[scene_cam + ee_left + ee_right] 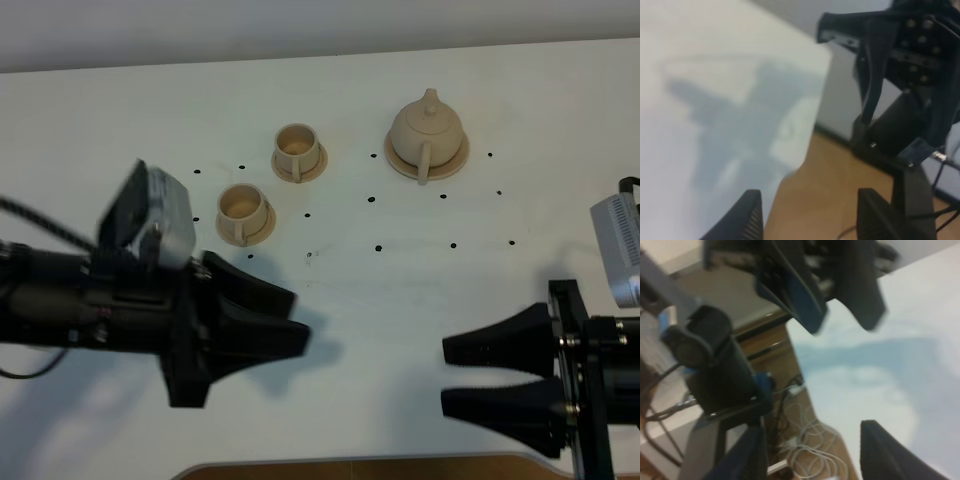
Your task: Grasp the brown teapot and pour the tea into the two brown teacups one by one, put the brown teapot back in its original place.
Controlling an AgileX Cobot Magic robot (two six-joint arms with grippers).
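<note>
Exterior high: the brown teapot [428, 130] is seated on the disc saucer [457, 160] on the bench [560, 100]. The two brown teacups [297, 150] [243, 211] are set left of the teapot.

Left wrist: the left jaws are spread apart, empty.

Right wrist: the right jaws are spread apart, empty.

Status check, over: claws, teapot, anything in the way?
Left claw open, empty. Right claw open, empty. Brown teapot upright on its saucer, ungrasped. Far teacup, near teacup left of pot; nothing between right claw and pot.

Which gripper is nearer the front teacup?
Left. The left gripper is just in front of the front teacup, slightly to its right; the right gripper sits much farther off on the right.
</note>
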